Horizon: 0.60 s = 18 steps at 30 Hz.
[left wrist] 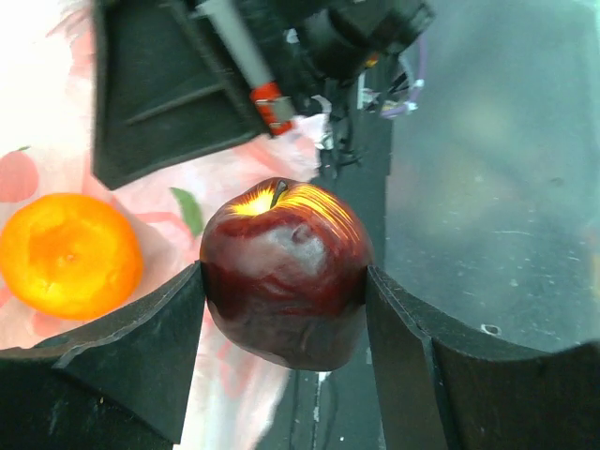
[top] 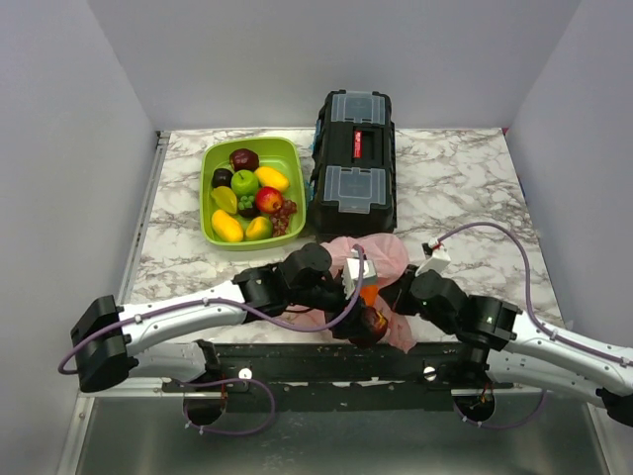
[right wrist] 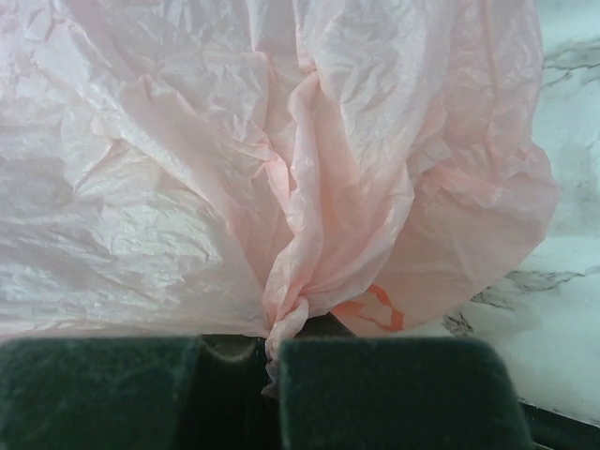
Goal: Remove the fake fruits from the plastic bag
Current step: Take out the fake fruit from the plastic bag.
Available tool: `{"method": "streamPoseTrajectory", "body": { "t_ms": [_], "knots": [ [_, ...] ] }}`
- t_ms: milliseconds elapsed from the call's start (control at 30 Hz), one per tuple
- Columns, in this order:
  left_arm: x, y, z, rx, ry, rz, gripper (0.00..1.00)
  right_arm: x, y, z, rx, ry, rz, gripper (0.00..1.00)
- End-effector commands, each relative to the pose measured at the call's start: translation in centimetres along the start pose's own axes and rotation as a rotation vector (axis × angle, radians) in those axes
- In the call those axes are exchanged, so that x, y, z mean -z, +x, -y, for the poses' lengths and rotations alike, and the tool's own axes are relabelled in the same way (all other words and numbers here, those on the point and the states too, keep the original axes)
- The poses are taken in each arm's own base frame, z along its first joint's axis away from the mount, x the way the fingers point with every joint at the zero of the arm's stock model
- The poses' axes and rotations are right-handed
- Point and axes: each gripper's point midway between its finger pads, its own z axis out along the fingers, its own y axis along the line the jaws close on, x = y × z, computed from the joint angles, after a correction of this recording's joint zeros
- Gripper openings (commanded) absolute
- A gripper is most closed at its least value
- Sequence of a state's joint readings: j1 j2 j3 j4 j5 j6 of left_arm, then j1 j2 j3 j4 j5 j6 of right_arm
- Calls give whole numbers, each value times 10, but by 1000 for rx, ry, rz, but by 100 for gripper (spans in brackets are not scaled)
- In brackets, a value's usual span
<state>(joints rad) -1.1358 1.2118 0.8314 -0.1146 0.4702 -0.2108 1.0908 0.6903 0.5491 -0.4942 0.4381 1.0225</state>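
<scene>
**Left gripper** [left wrist: 284,314]: clamped on a red-and-yellow apple [left wrist: 286,253], one finger pressed to each flank, with the stem end facing the wrist camera. The apple is outside the bag, over the near edge of the surface [top: 455,188].

**Right gripper** [right wrist: 270,361]: fingers nearly together, pinching a twisted gather of the pink bag [right wrist: 281,169]. The plastic fans out from the pinch in crumpled folds.

**Bag:** lies on the surface between the two grippers, just in front of the toolbox [top: 354,163].

**Orange** [left wrist: 70,253]: rests on the pink plastic just beside the left gripper, apart from the held apple. Whether it lies in the bag's mouth or on top of the plastic cannot be told.

**Tray** [top: 213,158]: lime green, at the far left of the surface beside the toolbox. It holds:
- a dark maroon apple [top: 243,158]
- a green apple [top: 244,182]
- a red apple [top: 268,200]
- grapes [top: 285,213]
- several yellow fruits

**Toolbox:** black with clear lid compartments, lid down.
</scene>
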Motion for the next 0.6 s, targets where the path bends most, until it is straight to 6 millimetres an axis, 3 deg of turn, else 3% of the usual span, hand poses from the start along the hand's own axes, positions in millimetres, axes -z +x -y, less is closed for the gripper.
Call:
{"method": "streamPoseTrajectory", "body": {
  "t_ms": [0, 133, 233, 333, 400, 567],
  "knots": [
    [26, -34, 43, -68, 164, 94, 24, -1, -23, 3, 17, 54, 96, 1],
    [46, -55, 60, -106, 200, 151, 23, -10, -11, 10, 31, 101, 61, 1],
    [60, -76, 50, -102, 109, 200, 19, -17, 0, 11, 41, 103, 19, 1],
    [80, -97, 23, -86, -68, 266, 10, -20, 7, 10, 38, 90, -5, 1],
    [100, -110, 1, -71, -206, 319, 10, -20, 10, 10, 34, 82, -9, 1],
    [172, -131, -67, 18, -634, 457, 11, -17, 10, 12, 31, 73, -7, 1]
  ]
}}
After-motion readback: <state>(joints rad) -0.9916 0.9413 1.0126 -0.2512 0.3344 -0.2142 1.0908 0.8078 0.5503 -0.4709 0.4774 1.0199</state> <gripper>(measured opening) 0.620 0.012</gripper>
